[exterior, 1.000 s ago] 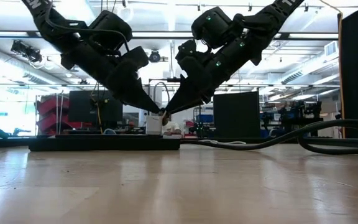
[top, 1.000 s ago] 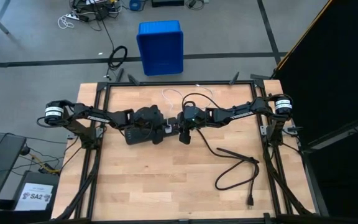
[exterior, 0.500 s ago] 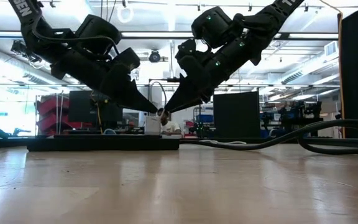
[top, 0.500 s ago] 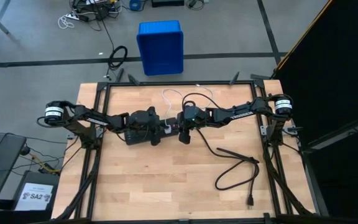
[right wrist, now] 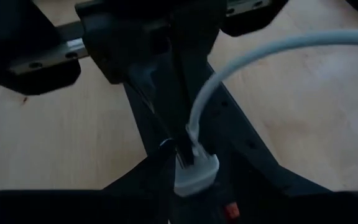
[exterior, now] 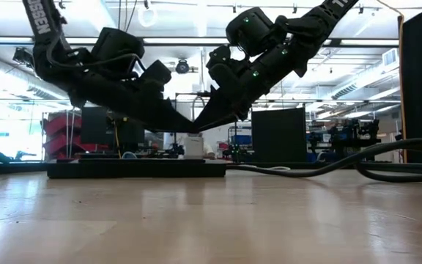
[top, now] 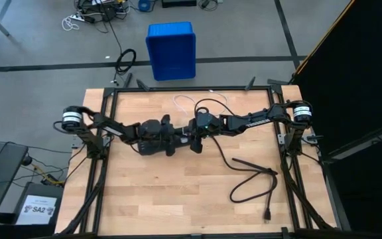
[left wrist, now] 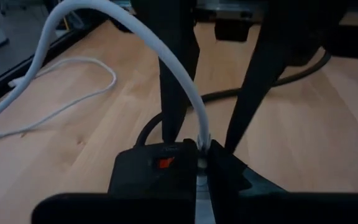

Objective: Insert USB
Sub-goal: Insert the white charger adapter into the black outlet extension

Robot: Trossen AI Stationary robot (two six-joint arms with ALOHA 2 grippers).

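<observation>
The USB is a thin white cable [top: 184, 101] that loops on the far part of the table and arcs down [left wrist: 135, 37] into a small white plug [right wrist: 196, 173]. The plug stands upright on the end of a black power strip [exterior: 138, 169], beside its red switch [left wrist: 163, 163]. At the table's middle, my right gripper [exterior: 201, 126] comes from the right and is shut on the plug. My left gripper [exterior: 187, 130] comes from the left, shut, with its tips at the plug's top. My left gripper is shut, and its fingertips [right wrist: 180, 152] rest on the plug's top, right beside where the cable comes out. It slants down from the table's left at a shallow angle. My right gripper has the plug's two sides [right wrist: 213, 169] between its fingers [right wrist: 151, 177], which slant down from the table's right. The plug stands upright on the power strip, and the cable rises slack from its top.
The power strip's thick black cord [top: 251, 179] runs in loops over the right and near part of the table. A blue bin [top: 171, 50] stands on the floor beyond the far edge. Bare wood lies on the near left.
My left gripper has sunk and tipped to a flatter slant, its shut tips coming down onto the plug's top. The power strip with the plug has slid a little toward the table's right. My right gripper has kept its hold and place.
</observation>
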